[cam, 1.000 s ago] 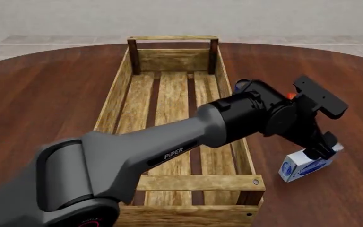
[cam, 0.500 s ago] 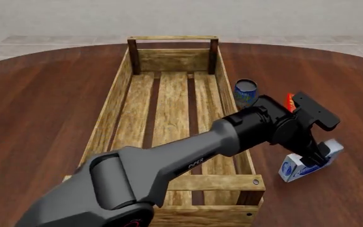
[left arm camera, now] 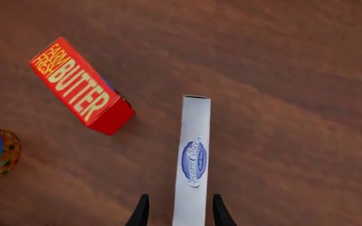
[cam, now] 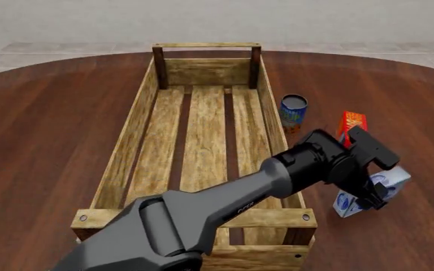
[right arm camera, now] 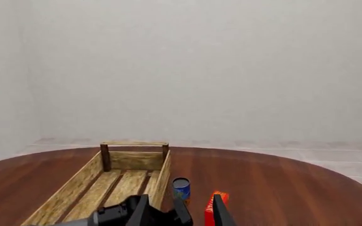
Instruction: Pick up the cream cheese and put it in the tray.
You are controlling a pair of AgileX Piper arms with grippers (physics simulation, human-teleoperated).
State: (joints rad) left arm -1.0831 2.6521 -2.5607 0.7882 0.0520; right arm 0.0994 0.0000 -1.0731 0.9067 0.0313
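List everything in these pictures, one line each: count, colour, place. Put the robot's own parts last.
crate: one, light wood with dark corner posts, long, middle of the table.
cream cheese box: one, white with blue ovals, on the table right of the crate's near end.
butter box: one, red with yellow lettering, beyond the cream cheese box.
can: one, blue, beside the crate's right wall.
table: one, dark reddish wood.
left arm: one, grey and black, reaching over the crate's near right corner.
left pincer: one, black, fingers either side of the cream cheese box.
right pincer: one, black, raised, holding nothing.
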